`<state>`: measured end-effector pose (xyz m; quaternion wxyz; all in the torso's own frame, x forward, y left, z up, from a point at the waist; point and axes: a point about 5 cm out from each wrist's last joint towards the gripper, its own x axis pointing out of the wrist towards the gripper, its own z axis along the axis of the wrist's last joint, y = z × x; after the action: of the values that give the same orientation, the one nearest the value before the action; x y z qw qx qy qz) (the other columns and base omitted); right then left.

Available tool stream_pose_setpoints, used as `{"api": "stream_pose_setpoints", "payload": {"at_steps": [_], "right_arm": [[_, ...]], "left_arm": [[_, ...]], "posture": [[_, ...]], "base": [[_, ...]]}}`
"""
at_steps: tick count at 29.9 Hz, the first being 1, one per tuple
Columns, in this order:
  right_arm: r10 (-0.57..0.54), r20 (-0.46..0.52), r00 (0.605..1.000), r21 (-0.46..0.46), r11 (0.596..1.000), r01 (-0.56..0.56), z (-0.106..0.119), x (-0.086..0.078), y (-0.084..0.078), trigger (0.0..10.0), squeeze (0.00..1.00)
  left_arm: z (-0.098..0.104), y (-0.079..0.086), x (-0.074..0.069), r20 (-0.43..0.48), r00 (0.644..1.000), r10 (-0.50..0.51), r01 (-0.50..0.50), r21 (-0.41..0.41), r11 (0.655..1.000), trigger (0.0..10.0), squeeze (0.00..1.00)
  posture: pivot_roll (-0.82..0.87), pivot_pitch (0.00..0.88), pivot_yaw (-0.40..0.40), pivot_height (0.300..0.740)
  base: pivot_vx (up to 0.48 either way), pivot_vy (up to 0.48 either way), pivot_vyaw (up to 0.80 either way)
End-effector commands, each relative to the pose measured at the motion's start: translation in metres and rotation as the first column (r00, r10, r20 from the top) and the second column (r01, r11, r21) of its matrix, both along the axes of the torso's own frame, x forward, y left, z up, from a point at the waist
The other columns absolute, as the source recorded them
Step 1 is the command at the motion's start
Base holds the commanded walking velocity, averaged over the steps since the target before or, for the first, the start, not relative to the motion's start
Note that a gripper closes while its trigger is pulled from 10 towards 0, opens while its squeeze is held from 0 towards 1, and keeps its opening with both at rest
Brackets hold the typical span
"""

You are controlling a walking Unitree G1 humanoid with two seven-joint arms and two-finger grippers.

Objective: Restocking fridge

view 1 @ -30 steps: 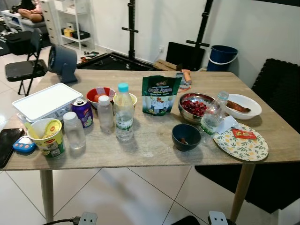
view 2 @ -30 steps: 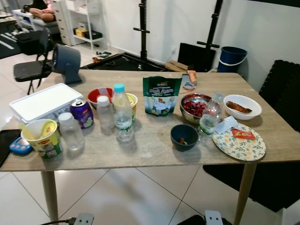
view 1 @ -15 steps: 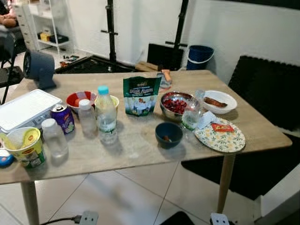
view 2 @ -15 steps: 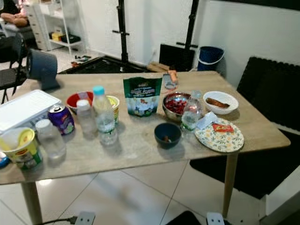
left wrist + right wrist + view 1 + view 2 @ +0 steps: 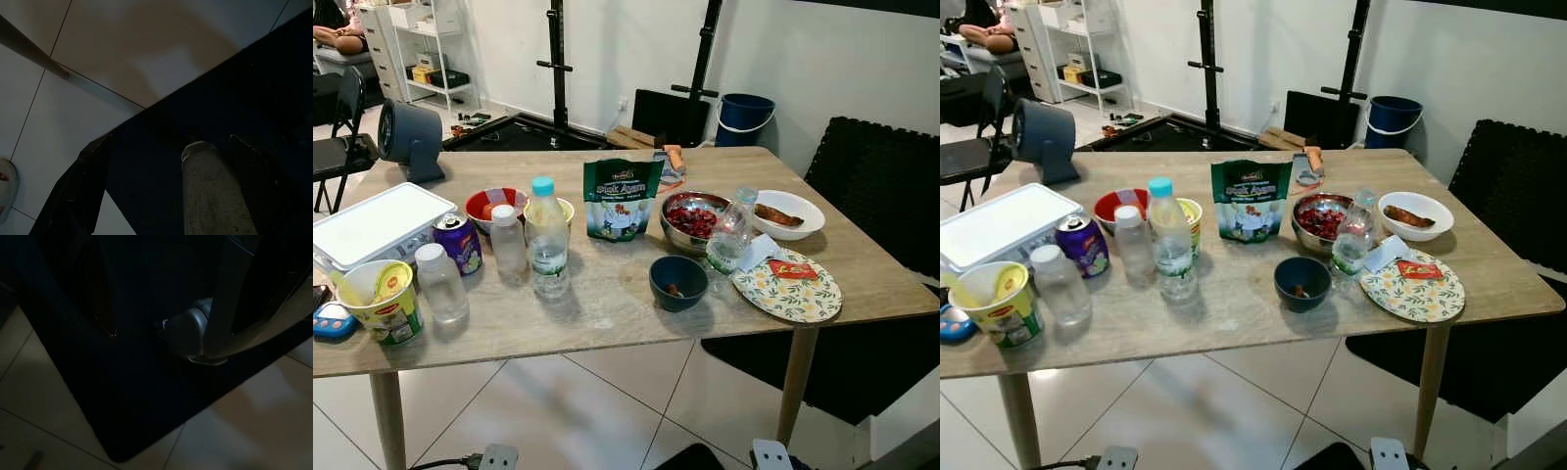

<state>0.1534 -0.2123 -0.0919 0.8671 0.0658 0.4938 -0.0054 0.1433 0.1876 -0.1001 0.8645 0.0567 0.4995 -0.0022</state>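
At the near edge of the wooden table, a yellow instant noodle cup is seen at the left corner, with a small blue device just beside it. A dark blue bowl stands near the middle front, and a floral plate carrying a red packet lies to the right. Slightly further in, a clear empty bottle, a second small bottle and a blue-capped water bottle are lined up, with a purple drink can and a white lidded container to the left. Behind these, a red bowl, a green snack pouch standing upright, a steel bowl of red fruit, a tilted plastic bottle and a white bowl are found. A grey fan sits at the far left corner. A blue bucket is seen on the floor beyond.

In the dark wrist views, the left gripper is shown with its fingers spread over floor tiles; whether the right gripper is spread or closed cannot be told.
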Motion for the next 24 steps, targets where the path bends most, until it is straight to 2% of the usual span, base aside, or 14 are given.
{"api": "stream_pose_setpoints", "payload": {"at_steps": [1,8,10,12,13,14,16,17,18,19,20,21,23,24], "right_arm": [[0.002,0.039,0.999,0.023,1.000,-0.003,0.004,0.005,-0.003,10.0,0.00],[0.105,0.115,0.988,0.154,0.980,-0.122,0.009,0.012,0.006,10.0,0.00],[0.155,0.152,0.976,0.228,0.956,-0.187,0.013,0.015,0.011,10.0,0.00],[0.225,0.242,0.944,0.369,0.878,-0.304,0.024,0.025,0.013,10.0,0.00],[0.225,0.242,0.944,0.369,0.878,-0.304,0.024,0.025,0.013,10.0,0.00],[0.248,0.293,0.923,0.432,0.827,-0.359,0.032,0.030,0.011,10.0,0.00],[0.248,0.293,0.923,0.432,0.827,-0.359,0.032,0.030,0.011,10.0,0.00],[0.269,0.331,0.904,0.473,0.782,-0.406,0.038,0.034,0.010,10.0,0.00],[0.269,0.331,0.904,0.473,0.782,-0.406,0.038,0.034,0.010,10.0,0.00],[0.324,0.370,0.871,0.500,0.720,-0.480,0.046,0.037,0.007,10.0,0.00],[0.324,0.370,0.871,0.500,0.720,-0.480,0.046,0.037,0.007,10.0,0.00],[0.380,0.402,0.833,0.515,0.658,-0.549,0.052,0.040,0.005,10.0,0.00],[0.380,0.402,0.833,0.515,0.658,-0.549,0.052,0.040,0.005,10.0,0.00],[0.447,0.421,0.789,0.510,0.603,-0.614,0.058,0.041,0.003,10.0,0.00]], "left_arm": [[-0.002,0.000,-0.006,-0.025,1.000,-0.007,0.007,0.000,1.000,10.0,0.00],[-0.003,0.000,-0.007,-0.028,1.000,-0.009,0.009,0.000,1.000,10.0,0.00],[-0.003,0.000,-0.007,-0.028,1.000,-0.009,0.009,0.001,1.000,10.0,0.00],[-0.002,0.001,-0.006,-0.027,1.000,-0.011,0.011,0.003,1.000,10.0,0.00],[-0.002,0.001,-0.006,-0.027,1.000,-0.011,0.011,0.003,1.000,10.0,0.00],[-0.002,0.002,-0.006,-0.026,1.000,-0.012,0.013,0.004,1.000,10.0,0.00],[-0.002,0.002,-0.006,-0.026,1.000,-0.012,0.013,0.004,1.000,10.0,0.00],[-0.002,0.002,-0.005,-0.025,1.000,-0.014,0.014,0.005,1.000,10.0,0.00],[-0.002,0.002,-0.005,-0.025,1.000,-0.014,0.014,0.005,1.000,10.0,0.00],[-0.002,0.003,-0.005,-0.024,1.000,-0.015,0.015,0.007,1.000,10.0,0.00],[-0.002,0.003,-0.005,-0.024,1.000,-0.015,0.015,0.007,1.000,10.0,0.00],[-0.001,0.004,-0.005,-0.023,1.000,-0.014,0.015,0.008,1.000,10.0,0.00],[-0.001,0.004,-0.005,-0.023,1.000,-0.014,0.015,0.008,1.000,10.0,0.00],[-0.001,0.004,-0.004,-0.023,1.000,-0.013,0.013,0.008,1.000,10.0,0.00]], "posture": [[-0.05,0.003,-0.028,0.740],[-0.05,0.003,-0.027,0.740],[-0.05,0.002,-0.028,0.740],[-0.06,0.000,-0.024,0.740],[-0.06,0.000,-0.024,0.740],[-0.06,0.000,-0.024,0.740],[-0.06,0.000,-0.024,0.740],[-0.06,0.000,-0.020,0.740],[-0.06,0.000,-0.020,0.740],[-0.06,0.000,-0.020,0.740],[-0.06,0.000,-0.020,0.740],[-0.06,0.000,-0.019,0.740],[-0.06,0.000,-0.019,0.740],[-0.06,0.001,-0.019,0.740]], "base": [[0.000,0.000,0.00],[0.000,0.000,0.00],[0.000,0.000,0.00],[0.000,0.000,0.00],[0.000,0.000,0.00],[0.000,0.000,0.00],[0.000,0.000,0.00],[0.000,0.000,0.00],[0.000,0.000,0.00],[0.000,0.000,0.00],[0.000,0.000,0.00],[0.000,0.000,0.00],[0.000,0.000,0.00],[0.000,0.000,0.00]]}}
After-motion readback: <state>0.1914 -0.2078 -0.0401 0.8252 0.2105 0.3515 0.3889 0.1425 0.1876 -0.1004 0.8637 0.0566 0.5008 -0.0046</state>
